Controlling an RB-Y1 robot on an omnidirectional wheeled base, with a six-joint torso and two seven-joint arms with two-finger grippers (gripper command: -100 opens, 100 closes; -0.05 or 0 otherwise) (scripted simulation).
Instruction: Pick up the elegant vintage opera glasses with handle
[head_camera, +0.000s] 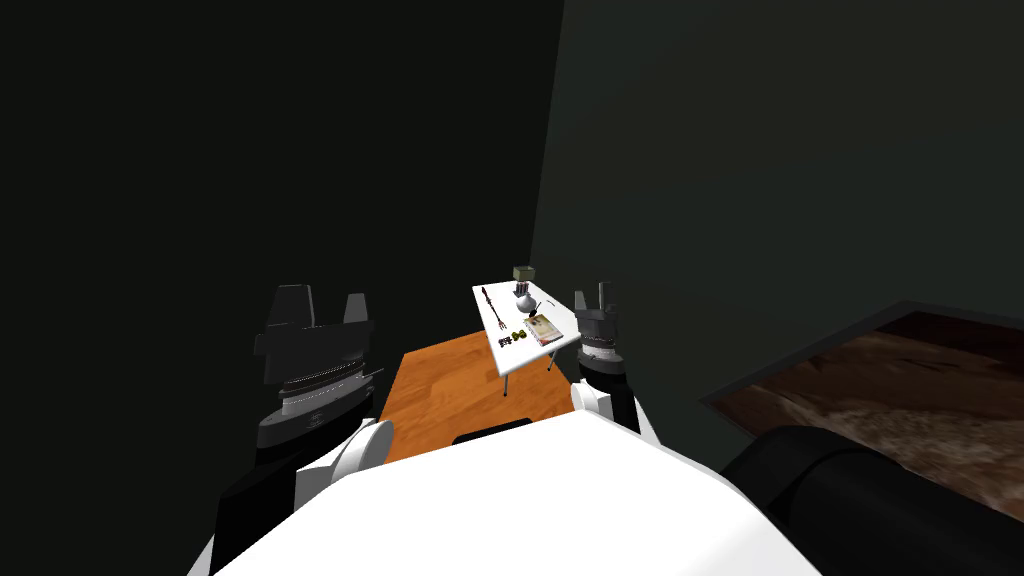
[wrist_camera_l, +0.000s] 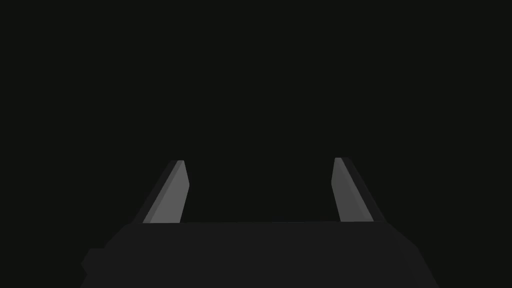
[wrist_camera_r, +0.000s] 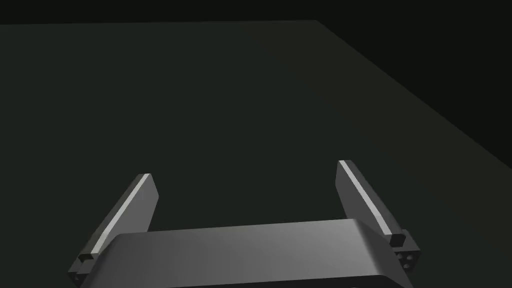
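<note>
Setting: dim room with dark walls; a strip of orange wood floor (head_camera: 450, 390) runs from me to a small white table (head_camera: 508, 316).
Table: stands well ahead of both grippers, near the corner where the two walls meet; thin legs show under its near edge.
Opera glasses (head_camera: 519, 334): best match is a small yellow-green, twin-lobed thing lying by the near edge of the table; too small to be sure of its shape or handle. Nothing touches it.
Neighbours: a tiny dark piece (head_camera: 505, 342) just beside the glasses, towards the table's near corner; a flat book (head_camera: 543, 328) on their other side.
Farther back: a long dark-red rod (head_camera: 489, 305) lies along one side; a white round vessel (head_camera: 527, 298) stands near the middle; an olive box (head_camera: 522, 272) sits at the far edge.
Left gripper (head_camera: 322, 300): raised at the left of the head view, well apart from the table; its fingers (wrist_camera_l: 170, 200) stand wide apart with nothing between them.
Right gripper (head_camera: 597, 295): raised, appearing just beside the table's right edge in the head view; its fingers (wrist_camera_r: 127, 205) are likewise spread and hold nothing.
</note>
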